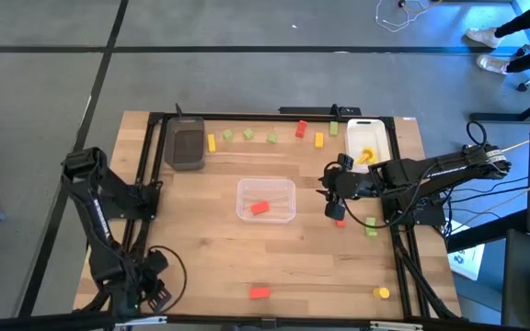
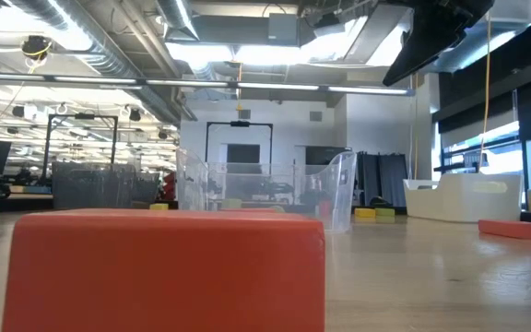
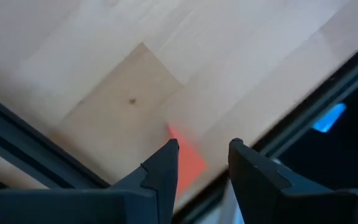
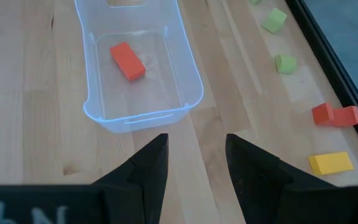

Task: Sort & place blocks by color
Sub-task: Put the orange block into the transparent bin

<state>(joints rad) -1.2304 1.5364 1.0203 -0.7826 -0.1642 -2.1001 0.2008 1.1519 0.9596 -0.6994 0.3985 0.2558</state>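
I am holding my right gripper [image 1: 332, 195] over the table just beside the clear tray [image 1: 244, 212], between it and the white tray [image 1: 381, 134], with the jaws standing apart and nothing between them. Ahead of my fingers, inside the clear tray, one red block [image 4: 127, 61] is lying, so I am reading that tray as the red one and that piece as done. Behind me, the white tray is holding yellow pieces [image 1: 367, 155], so yellow is started too. The dark grey tray [image 1: 186, 147], far across from me, is showing nothing I can make out inside. Most of the work is still waiting: just under my gripper a small red block [image 1: 340, 222] is lying on the wood, with a green block [image 1: 371, 226] near it. Beyond the clear tray a loose row is running along the far edge: a yellow block [image 1: 212, 142], three green blocks [image 1: 249, 135], a red notched block [image 4: 335, 114] and another yellow block [image 4: 330, 163]. Near the table's front edge a red block [image 1: 259, 292] and a yellow piece [image 1: 382, 292] are sitting well apart from me. My left gripper [image 3: 202, 163] is moving low at that front corner, jaws apart and empty, the red block showing past them. I am judging the sorting as barely begun.
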